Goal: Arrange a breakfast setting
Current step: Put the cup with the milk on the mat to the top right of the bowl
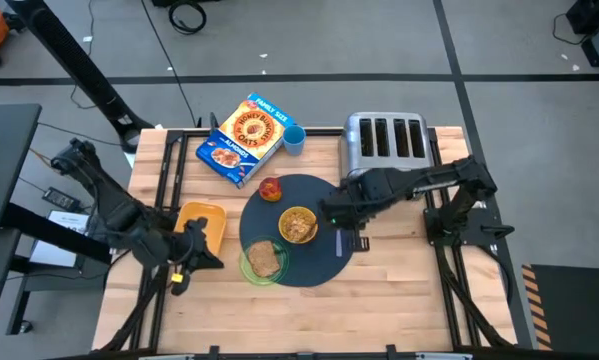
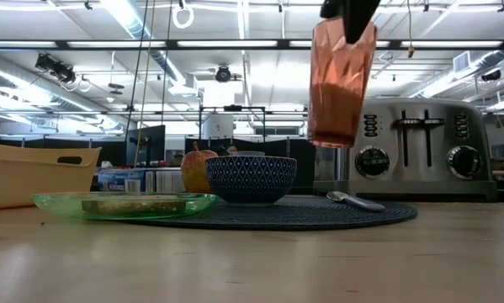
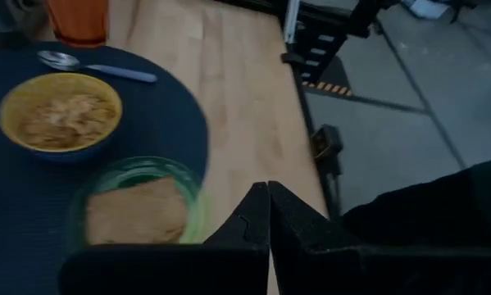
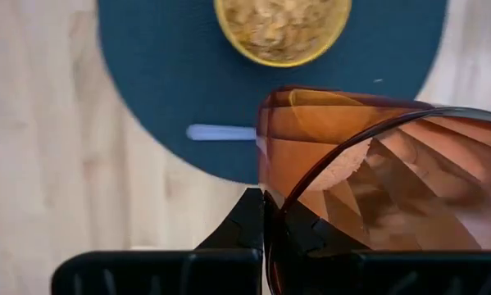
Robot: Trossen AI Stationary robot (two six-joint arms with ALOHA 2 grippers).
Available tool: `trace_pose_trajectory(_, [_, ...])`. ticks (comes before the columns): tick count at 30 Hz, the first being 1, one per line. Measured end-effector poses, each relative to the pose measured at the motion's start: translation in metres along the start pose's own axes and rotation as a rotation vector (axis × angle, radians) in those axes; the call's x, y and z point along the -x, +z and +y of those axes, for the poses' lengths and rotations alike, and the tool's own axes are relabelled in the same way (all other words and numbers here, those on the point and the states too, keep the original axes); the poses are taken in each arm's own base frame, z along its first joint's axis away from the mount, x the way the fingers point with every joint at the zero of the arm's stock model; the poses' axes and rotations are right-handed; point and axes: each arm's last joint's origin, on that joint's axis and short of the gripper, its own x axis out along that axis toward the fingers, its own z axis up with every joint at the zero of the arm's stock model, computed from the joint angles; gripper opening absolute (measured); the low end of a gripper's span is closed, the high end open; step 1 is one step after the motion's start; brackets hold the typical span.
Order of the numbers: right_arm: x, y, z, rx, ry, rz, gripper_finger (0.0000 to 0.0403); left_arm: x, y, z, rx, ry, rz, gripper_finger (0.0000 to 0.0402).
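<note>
The dark blue-grey round mat (image 1: 321, 256) carries the cereal bowl (image 1: 298, 224), the metal spoon (image 2: 357, 200) and the red apple (image 1: 270, 189). The green plate (image 1: 250, 268) with the toast slice (image 1: 265, 258) overlaps the mat's near left edge. The orange-brown cup (image 2: 340, 88) hangs above the mat's right part, close to the toaster, with my right gripper (image 2: 350, 21) shut on its top. My left gripper (image 1: 194, 252) is shut and empty over the bare wood left of the plate. My right gripper pinches the cup's rim (image 4: 271, 205) between its two fingers, one inside the wall and one outside. The fingers come from above, pointing down. The cup hangs upright below them, its base (image 2: 329, 139) well clear of the mat and the spoon.
The chrome toaster (image 1: 384, 140) stands at the far right, just behind the cup. A cereal box (image 1: 241, 140) and a small blue cup (image 1: 295, 138) sit at the far edge. A yellow container (image 1: 201, 225) lies left of the mat, beside my left gripper. Bare wood runs along the near edge.
</note>
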Motion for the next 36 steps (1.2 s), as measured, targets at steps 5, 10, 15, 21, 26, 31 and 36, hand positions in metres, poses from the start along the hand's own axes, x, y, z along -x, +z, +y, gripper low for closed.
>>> trace_pose_trajectory(5, [-0.003, 0.009, -0.028, 0.04, -0.021, -0.047, 0.0012, 0.005, 0.007, 0.02, -0.02, 0.041, 0.016, 0.0002])
trace_pose_trajectory(10, [-0.015, 0.019, -0.062, 0.081, -0.064, -0.059, 0.0012, 0.008, 0.017, 0.042, -0.031, 0.087, 0.008, 0.0002])
trace_pose_trajectory(15, [-0.039, 0.029, -0.089, 0.16, -0.064, 0.001, 0.0012, 0.012, 0.029, 0.068, -0.023, 0.127, -0.009, 0.0002])
trace_pose_trajectory(21, [-0.057, 0.033, -0.113, 0.24, -0.068, 0.046, 0.0012, 0.014, 0.038, 0.091, -0.013, 0.116, -0.006, 0.0002])
trace_pose_trajectory(26, [-0.071, 0.036, -0.125, 0.292, -0.062, 0.077, 0.0012, 0.015, 0.042, 0.104, -0.007, 0.096, -0.006, 0.0002])
trace_pose_trajectory(31, [-0.082, 0.039, -0.126, 0.346, -0.047, 0.101, 0.0012, 0.015, 0.044, 0.112, -0.006, 0.078, -0.002, 0.0002])
trace_pose_trajectory(36, [-0.091, 0.041, -0.125, 0.365, -0.043, 0.135, 0.0012, 0.016, 0.045, 0.115, -0.009, 0.07, -0.001, 0.0002])
